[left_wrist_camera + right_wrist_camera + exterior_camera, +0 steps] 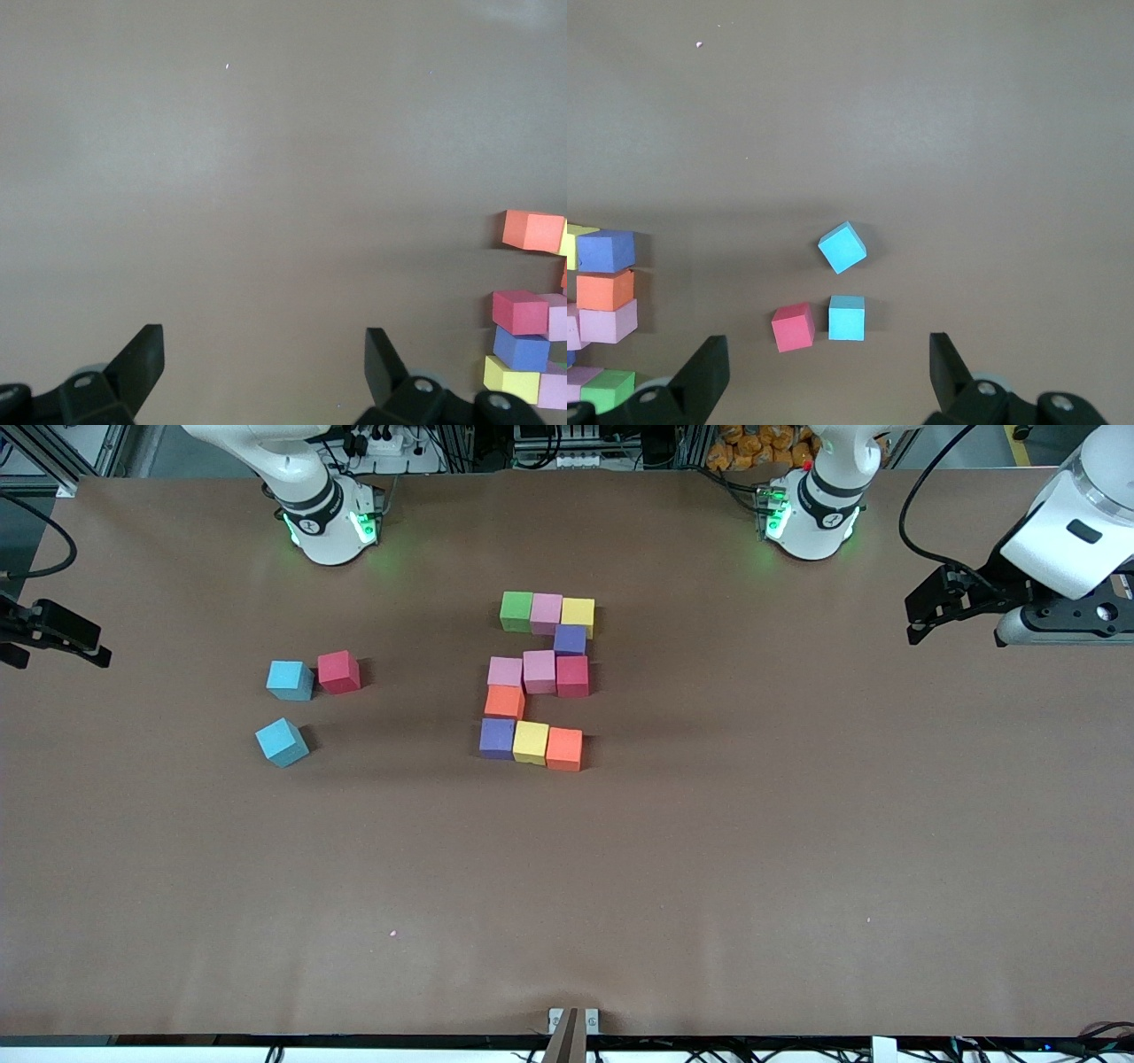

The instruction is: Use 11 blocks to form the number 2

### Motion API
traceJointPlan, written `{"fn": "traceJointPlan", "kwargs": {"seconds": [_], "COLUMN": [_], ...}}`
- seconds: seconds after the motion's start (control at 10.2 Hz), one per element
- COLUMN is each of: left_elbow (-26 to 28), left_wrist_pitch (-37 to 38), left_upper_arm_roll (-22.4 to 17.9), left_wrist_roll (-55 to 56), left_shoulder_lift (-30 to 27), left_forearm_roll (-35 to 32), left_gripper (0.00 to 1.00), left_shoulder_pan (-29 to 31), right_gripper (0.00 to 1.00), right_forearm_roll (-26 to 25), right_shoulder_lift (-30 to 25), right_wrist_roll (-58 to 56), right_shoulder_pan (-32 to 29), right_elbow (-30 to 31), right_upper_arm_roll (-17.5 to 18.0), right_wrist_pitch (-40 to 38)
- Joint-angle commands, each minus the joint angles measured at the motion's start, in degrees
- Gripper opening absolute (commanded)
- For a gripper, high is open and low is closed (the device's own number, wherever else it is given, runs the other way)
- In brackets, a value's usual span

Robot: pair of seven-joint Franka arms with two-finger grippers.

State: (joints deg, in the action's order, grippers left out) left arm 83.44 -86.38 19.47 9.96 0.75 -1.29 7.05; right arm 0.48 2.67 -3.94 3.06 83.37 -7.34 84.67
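Observation:
A blocky number 2 of several blocks lies mid-table, from its green corner block [516,611] to its orange corner block [563,748]. Part of it shows at the edge of the left wrist view, with an orange block [532,230] and a red block [520,312]. My left gripper [912,618] [264,354] hangs open and empty over bare table at the left arm's end. Over the right arm's end, my right gripper [58,657] [828,359] is open and empty too, apart from every block.
Toward the right arm's end lie a loose red cube [338,671] [793,327] and a light blue cube [290,680] [847,318] side by side. A second light blue cube [282,742] [842,247] sits nearer the front camera. Brown table surface [709,868] surrounds them.

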Motion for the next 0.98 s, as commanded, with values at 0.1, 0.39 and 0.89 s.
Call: {"fn": "traceJointPlan", "kwargs": {"seconds": [0.1,0.39,0.89], "left_elbow": [-0.4,-0.4,-0.3], "left_wrist_pitch": [1.3,2.2,3.6], "left_upper_arm_roll": [-0.1,-1.9,-14.6], "left_wrist_roll": [-1.2,-1.8,-2.0], "left_shoulder_lift": [-0.3,-0.4,-0.4], "left_forearm_roll": [1.0,0.7,1.0], "left_gripper": [1.0,1.0,1.0], "left_shoulder_pan": [0.8,1.0,-11.3], "right_gripper": [1.0,1.0,1.0], "right_forearm_roll": [0.8,0.8,0.8], "right_shoulder_lift": [-0.3,-0.4,-0.6], "right_wrist_roll": [-0.2,-0.1,-0.1], "right_shoulder_pan": [-0.6,-0.5,-0.6], "right_elbow": [-0.2,-0.2,-0.5], "right_upper_arm_roll": [0.4,0.4,0.5], "right_wrist_pitch": [-0.2,-0.4,-0.6]}}
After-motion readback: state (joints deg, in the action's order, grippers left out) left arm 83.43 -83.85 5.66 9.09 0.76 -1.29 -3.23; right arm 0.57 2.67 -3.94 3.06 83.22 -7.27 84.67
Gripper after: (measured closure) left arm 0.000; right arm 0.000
